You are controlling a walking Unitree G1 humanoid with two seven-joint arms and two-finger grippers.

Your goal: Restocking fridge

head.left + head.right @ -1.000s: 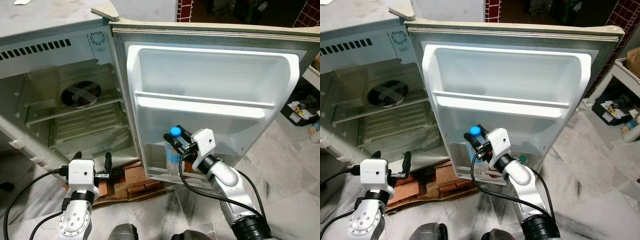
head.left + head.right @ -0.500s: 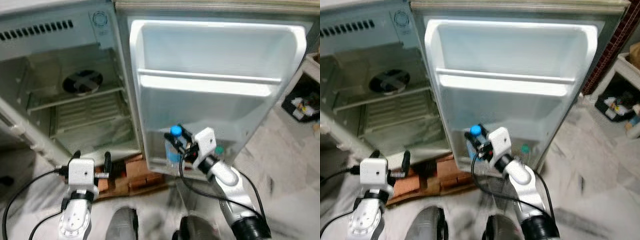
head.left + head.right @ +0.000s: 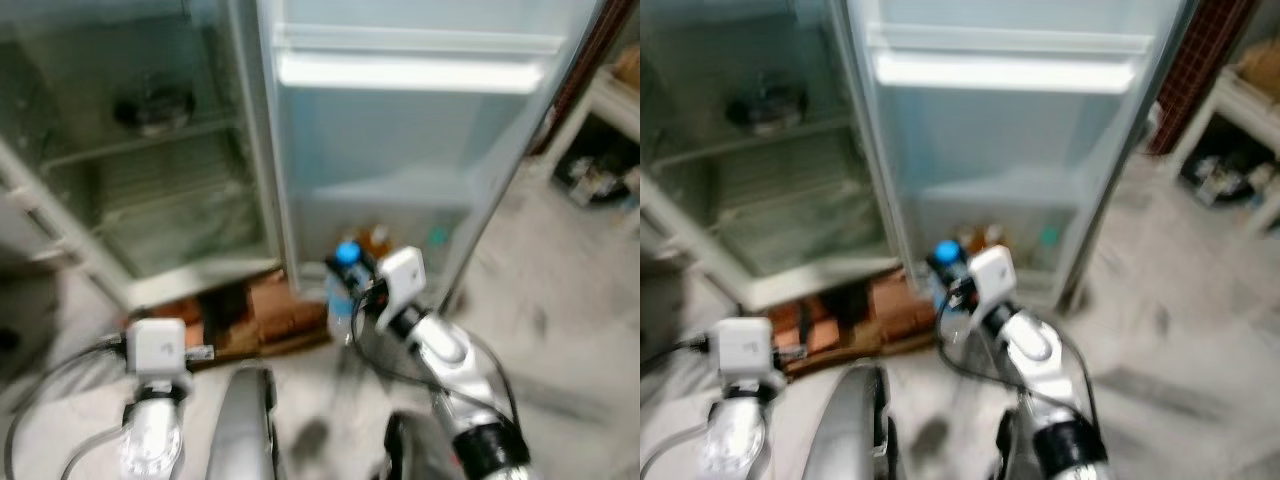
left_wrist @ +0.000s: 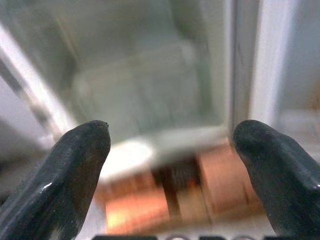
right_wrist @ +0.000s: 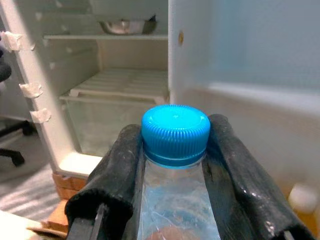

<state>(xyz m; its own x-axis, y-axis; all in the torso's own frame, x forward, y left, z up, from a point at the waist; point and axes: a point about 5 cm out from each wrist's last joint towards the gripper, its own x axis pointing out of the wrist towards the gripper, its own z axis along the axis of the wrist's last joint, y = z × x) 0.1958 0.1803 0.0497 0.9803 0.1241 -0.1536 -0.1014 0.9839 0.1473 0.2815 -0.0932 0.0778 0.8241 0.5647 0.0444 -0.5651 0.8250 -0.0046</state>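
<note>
Head views, blurred, look down on an open fridge [image 3: 150, 150] standing on wooden blocks [image 3: 270, 320]. Its door [image 3: 420, 130] is swung wide beside the cabinet, inner face toward the camera, with a bright white shelf rail [image 3: 410, 72] across it. Inside the fridge cabinet, a dark round object [image 3: 150, 112] sits on an upper shelf; the right wrist view shows it as a metal bowl [image 5: 127, 25]. At the foot of the door, its lowest shelf holds a few small items, one with a green top [image 3: 436, 237], too blurred to name.

Just in front of that lowest door shelf, the right gripper [image 3: 345, 272] holds a clear water bottle [image 3: 341, 300] upright. In the right wrist view its two black fingers [image 5: 117, 170] are clamped on the bottle's neck, right below the blue cap [image 5: 175, 132].

Below the fridge cabinet, in front of the wooden blocks, the left gripper [image 4: 172, 145] points toward the fridge opening with its fingers [image 4: 75, 160] spread wide apart and nothing between them.
</note>
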